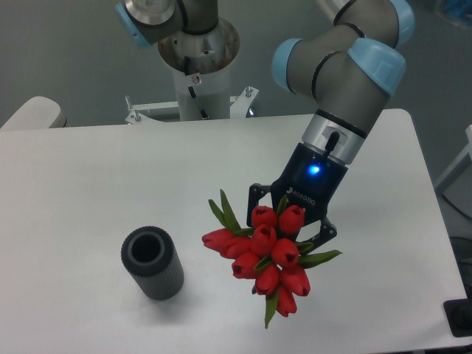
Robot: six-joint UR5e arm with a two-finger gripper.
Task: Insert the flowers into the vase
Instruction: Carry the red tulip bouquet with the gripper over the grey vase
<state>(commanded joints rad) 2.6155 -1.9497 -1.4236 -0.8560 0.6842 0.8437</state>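
Note:
The flowers [267, 254], a tight bunch of red tulip buds with pointed green leaves, hang just right of the table's middle. My gripper [291, 223] comes down from the upper right and is shut on the bunch; the buds hide its fingertips and the stems. The vase [152, 262], a small dark grey ribbed cylinder with a round open mouth, stands upright on the white table [110, 177] to the left of the flowers. A gap of bare table separates vase and bunch.
The arm's base column [198, 59] stands at the table's back edge. A pale rounded object [33, 114] sits at the back left corner. The table's right edge [435, 221] runs close to the arm.

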